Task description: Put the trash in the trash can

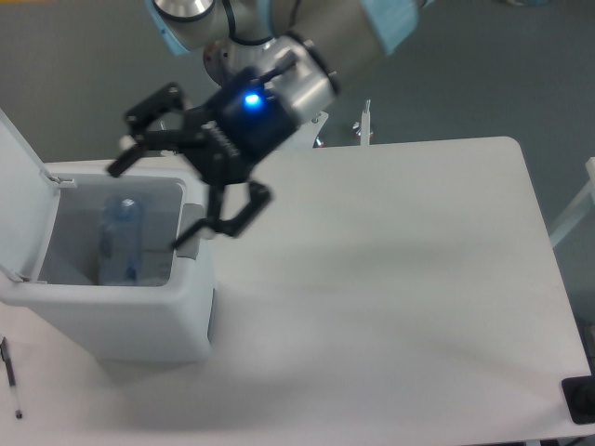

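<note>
1. My jaws (pixel 149 204) are spread wide with nothing between them; they look motion-blurred.
2. The jaws hang above the right rim of the trash can (pixel 139 321), over its grey latch tab (pixel 191 229).
3. The bottle (pixel 121 242) lies inside the trash can, below and to the left of my jaws, apart from them. It stands roughly upright against the bin's inner wall; it is clear with a bluish tint.
4. The label and cap of the bottle cannot be made out at this sharpness.
5. Wrapper: I cannot tell whether it is in the bin; no wrapper is distinguishable in the visible interior.
6. The trash can lid (pixel 20 195) is swung open, leaning up and away on the left side.
7. Count: one bottle, one trash can, one lid, one latch tab.
8. One thin black pen (pixel 10 376) lies on the counter (pixel 390 279) at the far left edge, just in front of the bin's left corner, not touching it.
9. One dark object (pixel 580 400) sits at the counter's lower right corner, cut off by the frame; what it is I cannot tell.
10. A blue light is lit on my wrist housing above the jaws.
</note>
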Controlling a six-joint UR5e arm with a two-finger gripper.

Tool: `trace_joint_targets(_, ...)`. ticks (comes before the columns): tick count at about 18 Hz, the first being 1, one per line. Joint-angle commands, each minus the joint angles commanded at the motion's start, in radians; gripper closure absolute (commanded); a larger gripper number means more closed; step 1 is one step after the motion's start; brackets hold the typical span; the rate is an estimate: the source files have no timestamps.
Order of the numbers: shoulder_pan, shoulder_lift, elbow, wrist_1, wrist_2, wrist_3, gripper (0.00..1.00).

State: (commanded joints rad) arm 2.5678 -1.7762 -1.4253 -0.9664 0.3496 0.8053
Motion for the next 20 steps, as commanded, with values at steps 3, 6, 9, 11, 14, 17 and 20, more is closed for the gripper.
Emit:
trace_joint_targets(3,0.015,-0.054,0.048,-0.002,0.110,0.005,0.00)
trace_joint_targets(6,0.020,-0.089,0.087,-0.006,0.195,0.055,0.00)
trace_joint_targets(9,0.022,-0.130,0.123,-0.009,0.285,0.063,0.00)
trace_joint_targets(11,0.049,-0.153,0.094,-0.011,0.366,0.118,0.00)
trace_joint_targets(14,0.103,-0.183,0.042,-0.046,0.529,0.245,0.00)
trace_joint_targets(17,0.136,-0.189,0.058,-0.144,0.641,0.334,0.00)
trace_joint_targets(20,0.140,-0.203,0.078,-0.242,0.768,0.461,0.00)
